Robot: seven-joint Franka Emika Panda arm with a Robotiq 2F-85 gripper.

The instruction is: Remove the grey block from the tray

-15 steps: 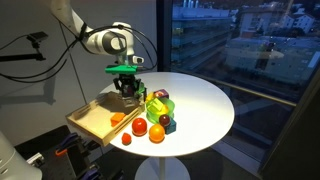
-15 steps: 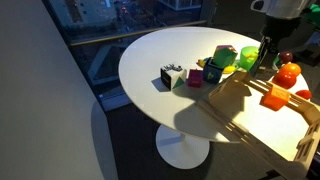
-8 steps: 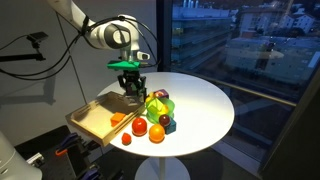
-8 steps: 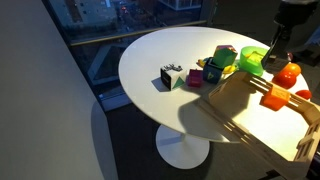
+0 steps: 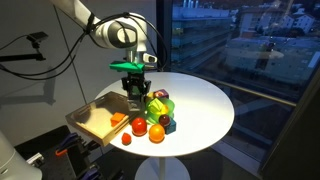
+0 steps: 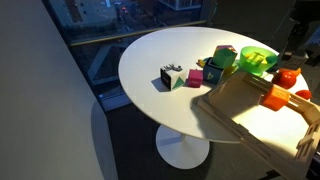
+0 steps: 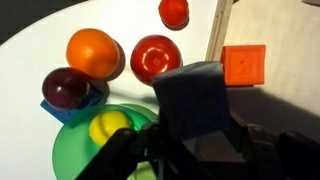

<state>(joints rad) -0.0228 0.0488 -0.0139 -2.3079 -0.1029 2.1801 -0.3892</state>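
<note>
The arm point(image 5: 100, 28) comes in from the upper corner in an exterior view, bends at the wrist and points straight down over the near edge of the toy cluster. Its green-banded hand sits above the spot where the tray point(image 5: 88, 118) meets the toys on the round white tabletop point(image 5: 205, 110). In an exterior view from the opposite side, only the lower part of the arm shows, at the picture's edge beyond the green bowl point(image 6: 255, 60).

The wrist view shows the fingers point(image 7: 262, 152) closed to about the block's width, with the grey block point(image 7: 190, 98) pinched between them. The block hangs in the air, clear of the tray floor, and is turned slightly on its corner. It covers part of the light wooden rim point(image 7: 220, 30) of the tray.

Below the block, on the tabletop side of the rim, lie an orange ball point(image 7: 93, 52), a red ball point(image 7: 155, 58) and a dark purple ball point(image 7: 66, 88). The green bowl is there too, with something yellow point(image 7: 108, 127) in it. On the tray side of the rim, a flat orange square block point(image 7: 244, 66) lies on the wood. A small red ball point(image 7: 174, 12) sits further off on the tabletop, near the rim.
</note>
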